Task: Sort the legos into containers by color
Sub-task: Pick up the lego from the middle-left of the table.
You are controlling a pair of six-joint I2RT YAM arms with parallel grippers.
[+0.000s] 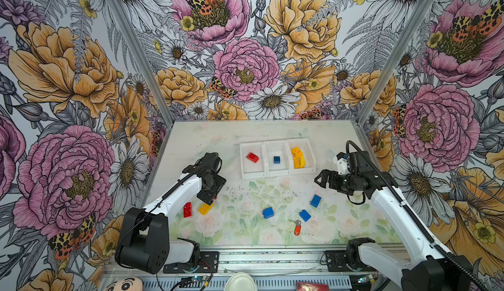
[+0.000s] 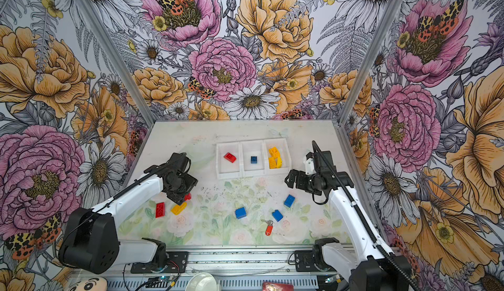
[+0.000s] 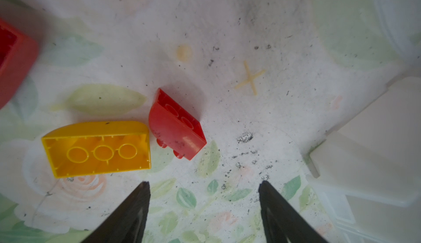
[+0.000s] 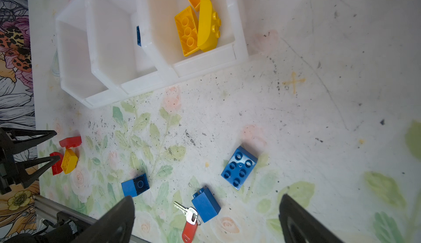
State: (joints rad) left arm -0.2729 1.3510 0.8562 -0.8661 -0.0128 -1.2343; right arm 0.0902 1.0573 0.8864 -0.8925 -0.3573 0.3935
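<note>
The containers are three joined white bins at the back; they hold a red lego, a blue one and several yellow ones. My left gripper is open and low over the mat, nothing between its fingers. Just ahead of its tips lies a small red sloped lego, touching an upturned yellow lego; another red lego lies beside them. My right gripper hangs open above three loose blue legos.
An orange-red key tag with a metal key lies against the nearest blue lego. A corner of the bins shows close by in the left wrist view. A metal rail runs along the table's front edge, and flowered walls close in the sides.
</note>
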